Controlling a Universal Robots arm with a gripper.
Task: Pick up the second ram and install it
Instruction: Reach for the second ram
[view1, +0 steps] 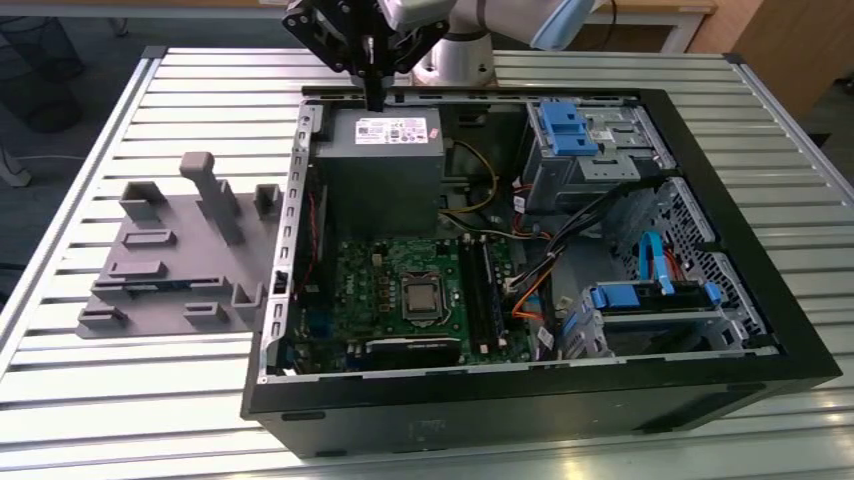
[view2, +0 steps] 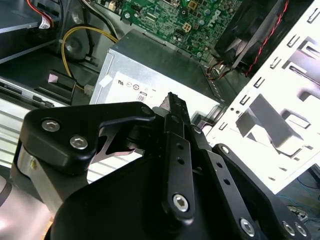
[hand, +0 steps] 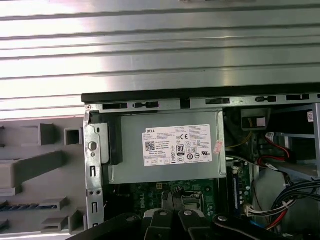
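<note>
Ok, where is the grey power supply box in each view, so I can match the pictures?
Exterior view: power supply in the case's far corner on the exterior view's left, with the gripper above its far edge.
First wrist view: power supply between the case's rim and the motherboard, white label facing the camera.
Second wrist view: power supply just beyond the gripper, motherboard behind it.
Shared landmark: its white label.

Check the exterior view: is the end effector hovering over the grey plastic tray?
No, the end effector hangs above the silver power supply inside the open computer case, apart from the grey tray.
</note>
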